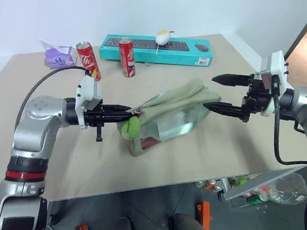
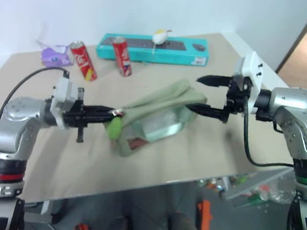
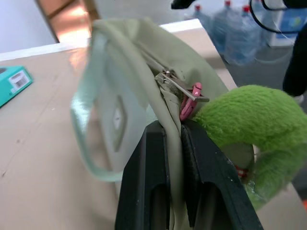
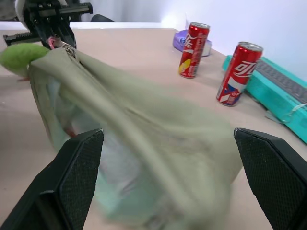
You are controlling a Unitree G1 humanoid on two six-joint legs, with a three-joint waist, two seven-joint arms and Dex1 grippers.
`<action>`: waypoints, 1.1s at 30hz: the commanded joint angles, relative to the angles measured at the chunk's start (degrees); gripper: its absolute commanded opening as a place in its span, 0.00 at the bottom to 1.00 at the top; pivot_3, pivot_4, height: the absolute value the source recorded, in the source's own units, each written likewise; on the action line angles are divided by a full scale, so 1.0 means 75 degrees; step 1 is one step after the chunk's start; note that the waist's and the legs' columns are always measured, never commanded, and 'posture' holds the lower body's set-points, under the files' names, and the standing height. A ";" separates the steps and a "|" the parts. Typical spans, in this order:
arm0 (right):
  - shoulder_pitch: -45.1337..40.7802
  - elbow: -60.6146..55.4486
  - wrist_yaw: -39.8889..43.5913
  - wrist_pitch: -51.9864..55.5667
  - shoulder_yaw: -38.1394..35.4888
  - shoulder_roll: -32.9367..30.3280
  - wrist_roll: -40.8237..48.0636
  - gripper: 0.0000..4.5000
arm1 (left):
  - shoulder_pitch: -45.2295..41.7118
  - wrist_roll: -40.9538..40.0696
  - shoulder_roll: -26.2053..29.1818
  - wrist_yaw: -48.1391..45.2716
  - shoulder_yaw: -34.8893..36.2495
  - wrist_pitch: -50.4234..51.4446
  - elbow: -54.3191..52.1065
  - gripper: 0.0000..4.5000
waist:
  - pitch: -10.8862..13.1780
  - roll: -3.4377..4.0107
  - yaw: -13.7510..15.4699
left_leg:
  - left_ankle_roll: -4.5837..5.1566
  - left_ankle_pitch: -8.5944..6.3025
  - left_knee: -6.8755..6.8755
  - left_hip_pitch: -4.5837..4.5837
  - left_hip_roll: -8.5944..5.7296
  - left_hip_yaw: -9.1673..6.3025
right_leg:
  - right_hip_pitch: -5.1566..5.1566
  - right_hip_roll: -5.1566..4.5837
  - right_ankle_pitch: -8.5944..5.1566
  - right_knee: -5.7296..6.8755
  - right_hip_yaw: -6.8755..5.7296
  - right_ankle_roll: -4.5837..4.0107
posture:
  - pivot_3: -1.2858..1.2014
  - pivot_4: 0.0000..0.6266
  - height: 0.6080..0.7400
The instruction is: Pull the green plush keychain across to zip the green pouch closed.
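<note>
Zip not yet drawn. Left gripper (image 1: pixel 127 113) fingers clamp the green pouch (image 1: pixel 169 113) fabric at the slider end; green plush keychain (image 1: pixel 131 129) dangles there (mid-counter). Right gripper (image 1: pixel 219 93) fingers spread wide at the opposite end.

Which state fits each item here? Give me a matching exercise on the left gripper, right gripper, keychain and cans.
Column one:
1. left gripper
2. right gripper
3. keychain
4. cans

Column two:
A. standing upright near the keyboard box
B. open, at the pouch's far end
C. hanging beside the zipper pull
D. shut on pouch fabric by the zipper

Pairs: 1-D, 2-B, 3-C, 4-A
</note>
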 commanded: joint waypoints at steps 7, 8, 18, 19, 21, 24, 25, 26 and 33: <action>0.0271 -0.0606 -0.0243 0.0098 -0.0459 -0.0164 0.0230 1.00 | -0.1527 0.0525 -0.0599 -0.1191 -0.0113 -0.1145 0.2324 0.00 | 0.0000 0.0001 -0.0022 | 0.0005 -0.0003 0.0002 -0.0004 -0.0001 -0.0001 | -0.0004 0.0003 -0.0001 0.0000 0.0001 0.0001 | 0.52 0.24 1.00; 0.0299 -0.0640 -0.0260 0.0109 -0.0470 -0.0171 0.0243 1.00 | -0.1637 0.0618 -0.0637 -0.1256 -0.0167 -0.1316 0.2572 0.00 | 0.0000 0.0001 -0.0023 | 0.0005 -0.0003 0.0003 -0.0004 0.0000 -0.0002 | -0.0005 0.0004 0.0000 0.0001 0.0001 0.0001 | 0.52 0.24 1.00; 0.0486 -0.0816 -0.0323 0.0192 -0.0494 -0.0197 0.0315 1.00 | -0.2356 0.0940 -0.0887 -0.1335 -0.0493 -0.2335 0.3983 0.00 | 0.0000 0.0001 -0.0003 | 0.0010 -0.0006 0.0009 -0.0010 -0.0001 -0.0005 | -0.0004 0.0004 -0.0002 0.0002 0.0000 0.0004 | 0.52 0.24 1.00; 0.0513 -0.0814 -0.0311 0.0186 -0.0490 -0.0202 0.0306 1.00 | -0.2392 0.1052 -0.0915 -0.1335 -0.0453 -0.2460 0.4102 0.00 | 0.0000 0.0001 -0.0002 | 0.0011 -0.0006 0.0009 -0.0010 -0.0001 -0.0006 | -0.0004 0.0004 -0.0002 0.0002 -0.0001 0.0003 | 0.52 0.24 1.00; 0.0549 -0.0804 -0.0283 0.0169 -0.0483 -0.0216 0.0285 1.00 | -0.2431 0.1185 -0.0920 -0.1335 -0.0473 -0.2650 0.4237 0.00 | 0.0000 0.0000 -0.0002 | 0.0012 -0.0007 0.0010 -0.0010 -0.0001 -0.0006 | -0.0004 0.0004 -0.0002 0.0002 -0.0001 0.0004 | 0.52 0.24 1.00; 0.0552 -0.0821 -0.0281 0.0174 -0.0482 -0.0213 0.0291 1.00 | -0.2453 0.1387 -0.0937 -0.1253 -0.0371 -0.2842 0.4353 0.00 | 0.0000 0.0000 -0.0002 | 0.0012 -0.0007 0.0012 -0.0009 -0.0001 -0.0004 | -0.0001 0.0003 -0.0002 0.0002 0.0000 0.0005 | 0.52 0.24 1.00; 0.0530 -0.0793 -0.0272 0.0168 -0.0474 -0.0214 0.0286 1.00 | -0.2480 0.1442 -0.0924 -0.1268 -0.0345 -0.2930 0.4389 0.00 | 0.0000 0.0000 -0.0003 | 0.0012 -0.0007 0.0012 -0.0009 -0.0001 -0.0004 | -0.0002 0.0003 -0.0002 0.0002 0.0000 0.0004 | 0.52 0.24 1.00; 0.0510 -0.0760 -0.0260 0.0159 -0.0466 -0.0216 0.0278 1.00 | -0.2515 0.1478 -0.0908 -0.1288 -0.0323 -0.3010 0.4430 0.00 | 0.0000 0.0000 -0.0003 | 0.0012 -0.0006 0.0012 -0.0009 -0.0001 -0.0006 | -0.0002 0.0004 -0.0002 0.0002 0.0000 0.0004 | 0.52 0.24 1.00; 0.0454 -0.0640 -0.0167 0.0078 -0.0443 -0.0245 0.0215 1.00 | -0.2808 0.1451 -0.0517 -0.1307 -0.0005 -0.2773 0.4208 0.50 | 0.0000 0.0001 -0.0012 | 0.0012 -0.0007 0.0012 -0.0009 -0.0001 -0.0005 | -0.0003 0.0004 -0.0002 0.0004 0.0000 0.0005 | 0.52 0.24 1.00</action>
